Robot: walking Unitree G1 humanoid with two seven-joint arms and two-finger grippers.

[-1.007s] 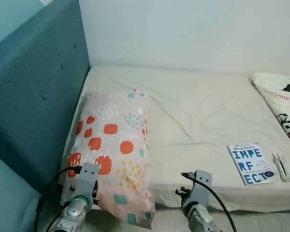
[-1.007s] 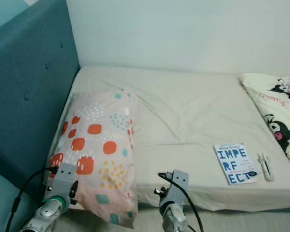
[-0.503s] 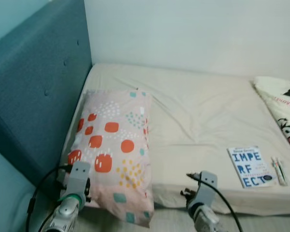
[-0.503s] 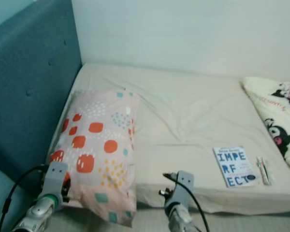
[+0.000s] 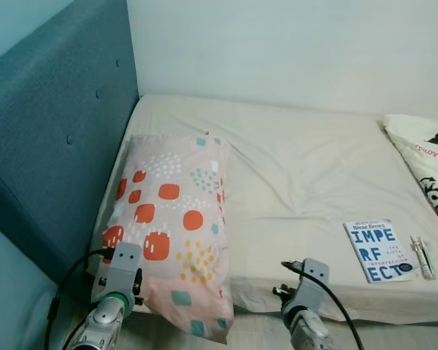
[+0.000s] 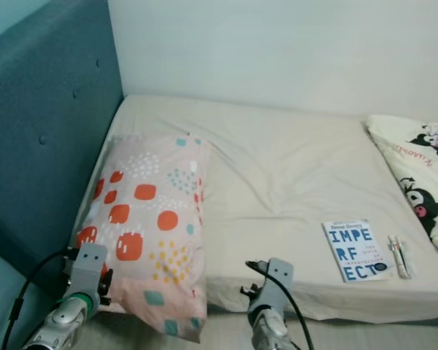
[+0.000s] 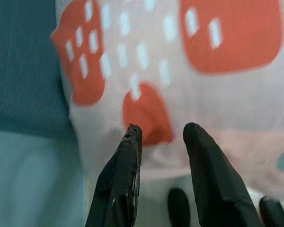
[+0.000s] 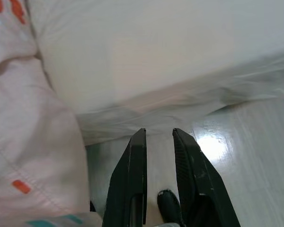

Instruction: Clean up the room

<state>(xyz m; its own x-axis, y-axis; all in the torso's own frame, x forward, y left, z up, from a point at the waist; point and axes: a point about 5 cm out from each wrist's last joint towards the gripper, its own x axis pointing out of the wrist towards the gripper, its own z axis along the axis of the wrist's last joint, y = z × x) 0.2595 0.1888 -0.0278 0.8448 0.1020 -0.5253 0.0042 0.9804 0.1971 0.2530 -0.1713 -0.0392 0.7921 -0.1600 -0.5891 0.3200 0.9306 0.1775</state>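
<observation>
A pink pillow (image 5: 171, 226) with orange and teal patches lies along the bed's left side, its near end hanging over the mattress edge. A blue-lettered book (image 5: 379, 249) and a couple of pens (image 5: 423, 255) rest near the bed's front right edge. My left gripper (image 7: 162, 132) hangs low beside the pillow's overhanging corner, its fingers slightly apart and holding nothing. My right gripper (image 8: 158, 133) hangs in front of the mattress edge above the floor, its fingers close together and holding nothing.
A teal padded headboard (image 5: 51, 146) rises on the left. A white cartoon-print blanket (image 5: 431, 160) lies at the bed's right end. The cream sheet (image 5: 306, 160) is wrinkled in the middle. Glossy pale floor (image 8: 236, 156) runs under the bed's front edge.
The camera has shifted a little. Both arms sit at about the same height as before in the picture. Nothing on the bed has moved.
</observation>
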